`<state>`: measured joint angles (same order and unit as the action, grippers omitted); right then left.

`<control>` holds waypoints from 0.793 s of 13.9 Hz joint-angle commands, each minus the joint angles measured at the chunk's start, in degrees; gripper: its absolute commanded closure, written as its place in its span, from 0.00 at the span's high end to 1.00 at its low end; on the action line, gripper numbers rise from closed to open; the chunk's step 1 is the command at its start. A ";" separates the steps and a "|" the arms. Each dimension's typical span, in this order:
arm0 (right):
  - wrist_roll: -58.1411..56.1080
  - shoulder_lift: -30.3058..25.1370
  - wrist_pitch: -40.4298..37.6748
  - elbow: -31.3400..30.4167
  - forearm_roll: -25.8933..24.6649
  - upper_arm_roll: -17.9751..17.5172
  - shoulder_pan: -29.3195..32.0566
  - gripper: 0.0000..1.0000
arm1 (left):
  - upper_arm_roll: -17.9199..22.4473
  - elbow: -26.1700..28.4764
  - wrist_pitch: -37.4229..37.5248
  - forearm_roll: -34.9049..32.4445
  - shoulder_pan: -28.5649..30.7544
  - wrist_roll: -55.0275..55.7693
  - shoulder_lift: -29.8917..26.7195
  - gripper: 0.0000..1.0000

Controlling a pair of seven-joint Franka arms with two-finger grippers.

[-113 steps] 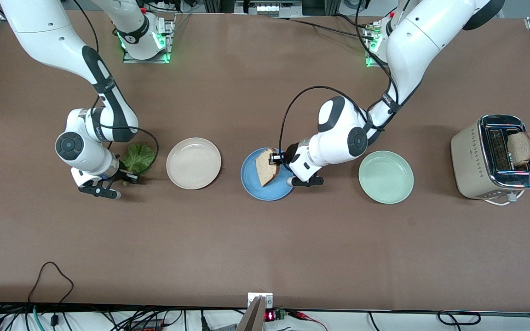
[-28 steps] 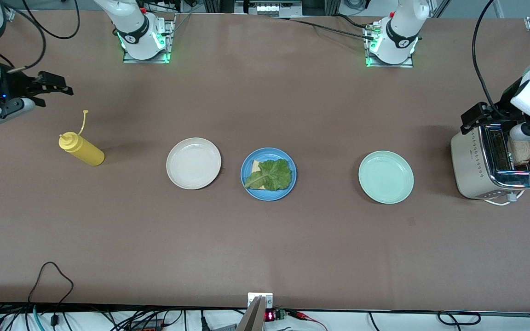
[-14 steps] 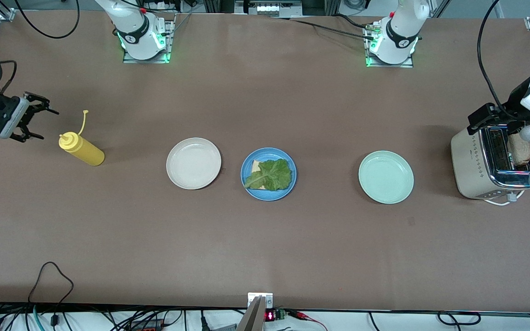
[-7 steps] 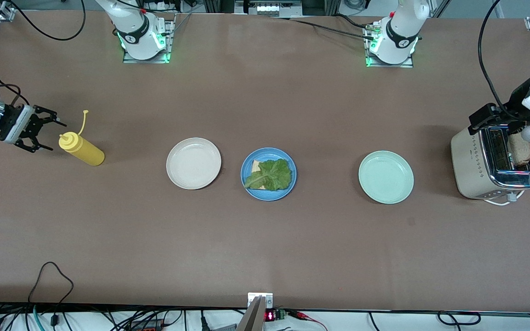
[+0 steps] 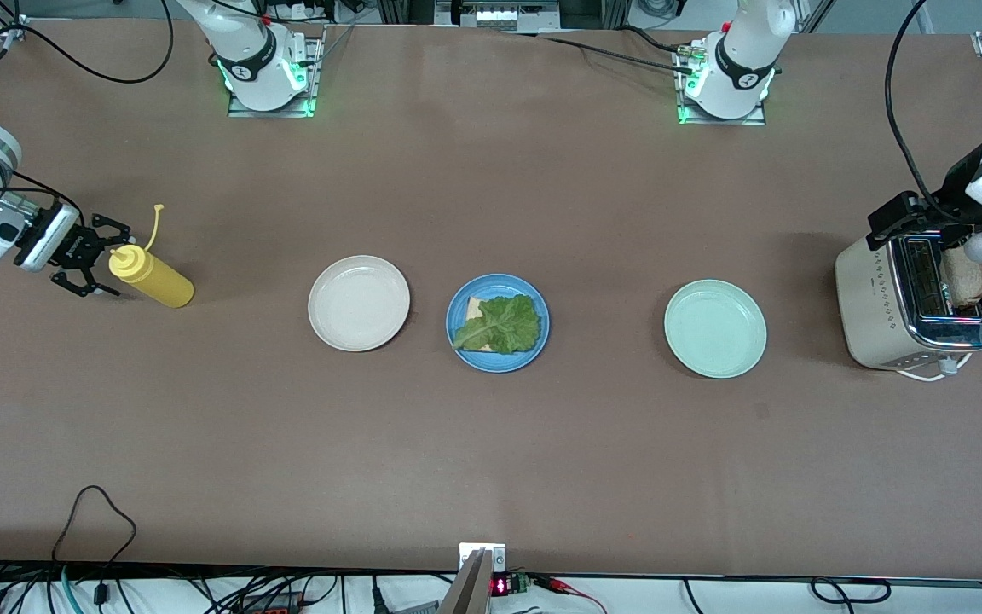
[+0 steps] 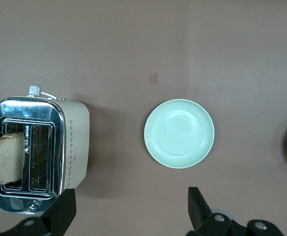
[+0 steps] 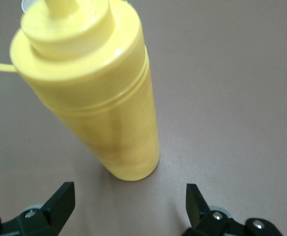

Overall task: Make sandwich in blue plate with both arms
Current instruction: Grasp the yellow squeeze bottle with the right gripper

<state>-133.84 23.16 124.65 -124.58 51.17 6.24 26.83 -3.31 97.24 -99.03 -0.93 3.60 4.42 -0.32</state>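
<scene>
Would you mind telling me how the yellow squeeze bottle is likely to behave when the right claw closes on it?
The yellow squeeze bottle stands upright, tall and narrow, so a sideways nudge from the open right claw could probably tip it. Its round body would then likely roll. The glossy plastic wall looks smooth and probably soft, so it may dent or slip under a firm pinch.

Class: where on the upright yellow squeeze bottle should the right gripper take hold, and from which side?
Probably the round body of the yellow squeeze bottle, below the ribbed cap, approached level from the right arm's end of the table, where the open right gripper already faces it.
</scene>
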 commanded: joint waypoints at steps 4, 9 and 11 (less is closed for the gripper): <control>-4.85 3.29 -1.96 0.39 8.33 -3.85 1.30 1.00 | -0.21 0.14 1.21 0.93 0.44 -0.73 -0.56 1.00; -5.11 4.09 -0.73 0.39 9.57 -6.24 1.12 1.00 | -0.21 0.05 1.21 0.93 0.44 -0.82 -0.74 1.00; -5.03 4.00 0.49 0.47 9.57 -7.38 1.12 0.72 | -0.29 0.05 1.99 0.76 0.35 -0.91 -0.91 1.00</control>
<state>-137.50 27.09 123.96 -124.43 59.48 0.55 26.96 -3.31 97.24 -98.44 -0.93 3.62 4.42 -0.33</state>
